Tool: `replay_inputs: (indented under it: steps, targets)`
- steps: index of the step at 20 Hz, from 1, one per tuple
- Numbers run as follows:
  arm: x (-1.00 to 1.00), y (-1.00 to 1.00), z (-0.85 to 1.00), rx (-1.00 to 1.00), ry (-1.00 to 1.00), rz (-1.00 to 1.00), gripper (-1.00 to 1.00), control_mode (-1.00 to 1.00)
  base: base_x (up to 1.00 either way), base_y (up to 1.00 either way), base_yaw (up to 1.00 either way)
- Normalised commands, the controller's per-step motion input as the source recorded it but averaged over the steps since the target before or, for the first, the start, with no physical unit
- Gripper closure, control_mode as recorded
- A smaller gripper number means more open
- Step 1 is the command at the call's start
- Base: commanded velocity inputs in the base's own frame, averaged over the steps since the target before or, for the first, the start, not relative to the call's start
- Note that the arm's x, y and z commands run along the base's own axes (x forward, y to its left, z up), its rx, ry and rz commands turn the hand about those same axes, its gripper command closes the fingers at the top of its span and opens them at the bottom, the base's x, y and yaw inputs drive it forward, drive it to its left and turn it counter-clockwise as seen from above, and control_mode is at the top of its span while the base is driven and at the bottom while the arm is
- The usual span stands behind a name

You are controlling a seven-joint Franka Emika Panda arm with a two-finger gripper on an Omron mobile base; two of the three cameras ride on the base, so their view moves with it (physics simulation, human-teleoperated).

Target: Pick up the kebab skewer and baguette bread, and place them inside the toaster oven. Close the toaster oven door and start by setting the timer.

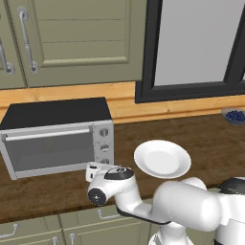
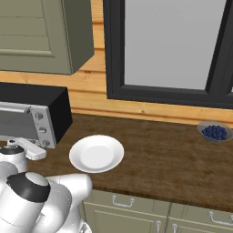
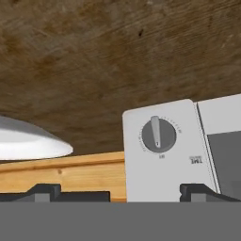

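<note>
Now wide open and empty, the gripper [image 3: 120,190] faces the shut toaster oven's [image 1: 52,139] bottom knob [image 3: 158,134], apparently lining up for the timer.

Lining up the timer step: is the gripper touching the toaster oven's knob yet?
Apart. In the hand view the open gripper has both fingertips short of the knob on the toaster oven, panel visible between.

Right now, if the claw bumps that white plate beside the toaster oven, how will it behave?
The white plate looks shallow, smooth and glossy, so it would probably slide across the wooden counter rather than tip. Its thin raised rim suggests it is fragile and awkward to pinch.
</note>
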Motion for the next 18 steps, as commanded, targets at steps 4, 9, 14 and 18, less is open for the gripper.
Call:
replay_inputs:
  steps: [4, 9, 14, 18]
  targets:
    - [0.07, 0.00, -0.09, -0.01, 0.00, 0.00, -1.00, -1.00, 0.00, 0.00, 0.00]
    - [0.24, 0.00, -0.01, -0.01, 0.00, 0.01, -1.00, -1.00, 0.00, 0.00, 0.00]
    - [0.23, 0.00, -0.01, -0.01, 0.00, 0.01, -1.00, -1.00, 0.00, 0.00, 0.00]
    - [0.02, 0.00, -0.07, 0.00, 0.00, 0.01, -1.00, -1.00, 0.00, 0.00, 0.00]
